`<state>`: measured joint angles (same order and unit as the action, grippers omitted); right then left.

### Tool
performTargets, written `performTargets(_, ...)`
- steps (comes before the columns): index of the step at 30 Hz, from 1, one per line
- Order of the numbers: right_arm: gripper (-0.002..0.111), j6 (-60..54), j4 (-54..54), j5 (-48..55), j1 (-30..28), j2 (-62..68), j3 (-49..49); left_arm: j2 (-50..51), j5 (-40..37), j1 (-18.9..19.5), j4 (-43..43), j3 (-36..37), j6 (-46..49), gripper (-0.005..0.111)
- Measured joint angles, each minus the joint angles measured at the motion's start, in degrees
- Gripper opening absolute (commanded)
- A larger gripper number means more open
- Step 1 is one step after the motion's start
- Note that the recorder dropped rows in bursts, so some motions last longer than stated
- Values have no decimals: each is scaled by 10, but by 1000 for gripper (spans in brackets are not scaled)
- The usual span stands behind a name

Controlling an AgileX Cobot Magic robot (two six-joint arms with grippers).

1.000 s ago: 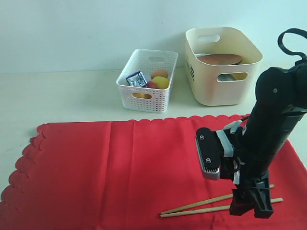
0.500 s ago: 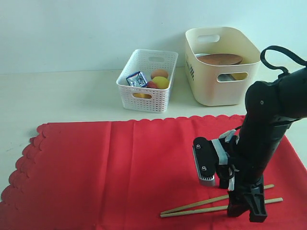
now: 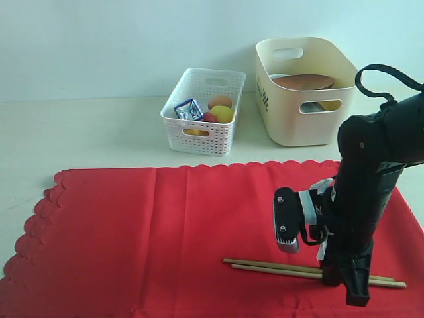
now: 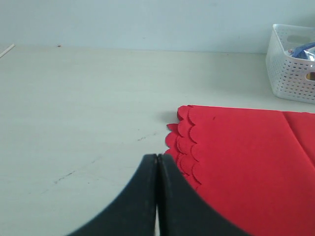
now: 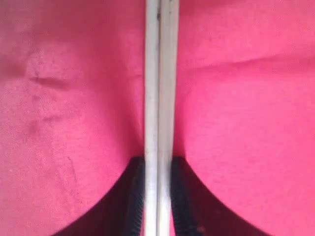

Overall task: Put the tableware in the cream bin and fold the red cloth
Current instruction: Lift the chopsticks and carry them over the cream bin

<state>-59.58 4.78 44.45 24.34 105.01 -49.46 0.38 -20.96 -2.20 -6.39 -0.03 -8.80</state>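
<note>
Matt red cloth [image 3: 165, 232], pale wooden chopsticks [image 3: 278, 266]

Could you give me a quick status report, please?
Right gripper shut on chopsticks, lying on red cloth. Left gripper shut, empty. Nothing blocks the cream bin.

Pinching two light wooden chopsticks [image 5: 158, 88] between the black fingers [image 5: 135, 196] of the right gripper [image 5: 157, 169], one finger pressing on each side. Running side by side, touching along the whole visible length. Lying flat on the red cloth [image 5: 246, 98], faintly creasing to one side of the sticks.
</note>
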Motion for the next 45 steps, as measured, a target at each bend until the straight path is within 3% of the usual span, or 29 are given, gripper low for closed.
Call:
performTargets(12, 0, 175, -4, 40, 0, -4, -30, 0, 0, 0, 0, 0, 0, 0)
performTargets(20, 0, 260, -4, 44, 0, -76, -66, 0, 0, 0, 0, 0, 0, 0)
performTargets(29, 0, 317, -3, -34, -1, -177, -66, 0, 0, 0, 0, 0, 0, 0)
performTargets(40, 0, 336, 146, -180, -110, -210, -159, 0, 0, 0, 0, 0, 0, 0)
performTargets(45, 0, 277, 247, -230, -149, -164, -221, 0, 0, 0, 0, 0, 0, 0)
